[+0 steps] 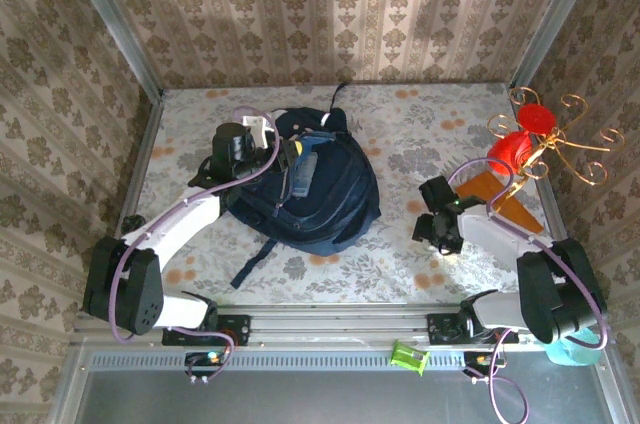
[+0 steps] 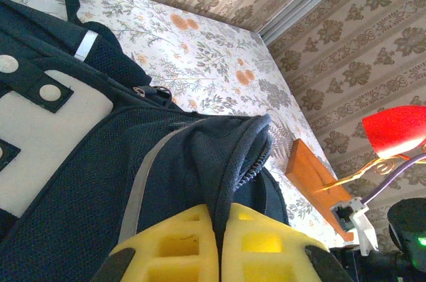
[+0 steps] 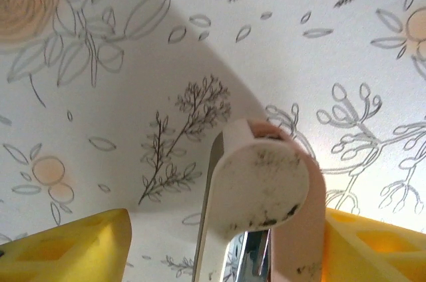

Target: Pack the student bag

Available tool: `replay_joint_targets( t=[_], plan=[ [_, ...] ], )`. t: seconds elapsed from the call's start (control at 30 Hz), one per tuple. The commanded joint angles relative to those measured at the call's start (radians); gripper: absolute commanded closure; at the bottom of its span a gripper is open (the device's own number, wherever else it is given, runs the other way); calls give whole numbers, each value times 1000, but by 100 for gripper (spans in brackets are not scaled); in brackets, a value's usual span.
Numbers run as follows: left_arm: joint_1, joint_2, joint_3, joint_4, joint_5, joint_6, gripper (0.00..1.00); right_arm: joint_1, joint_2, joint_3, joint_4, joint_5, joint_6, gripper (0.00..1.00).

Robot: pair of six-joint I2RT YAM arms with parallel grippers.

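The left pincer is pressed together on a raised fold of navy fabric of the student bag, right beside a zip edge. The bag lies on the floral worktop, left of middle, with its top toward the far wall. Its white patch is near the pinched fold, and one strap trails toward the near edge. Between the bag and the left wall runs a narrow strip of bare worktop, partly taken up by the left arm.

Right of the bag, a broad open patch of worktop reaches to the right pincer. That pincer is spread, low over the worktop, with a pale pinkish object between its fingers. The object sits against the finger on the right of the wrist view, while the other finger stands apart from it. I cannot tell what the object is.

Just beyond it, an orange board lies near the right edge. A red piece and a gold wire stand crowd the right edge toward the far corner.
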Motion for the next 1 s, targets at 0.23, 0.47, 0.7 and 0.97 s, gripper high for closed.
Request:
replay_joint_targets(
  t=[0.23, 0.47, 0.7, 0.97],
  plan=[
    [20, -9, 3, 83, -7, -9, 100, -6, -13, 7, 83, -15, -16, 53],
    [20, -12, 9, 68, -19, 5, 100, 152, -161, 64, 149, -91, 30, 63],
    [19, -18, 26, 57, -17, 8, 100, 341, -152, 206, 328, -76, 111, 64],
    [-6, -38, 97, -2, -5, 25, 100, 448, 209, 448, 603, -82, 148, 61]
  ],
)
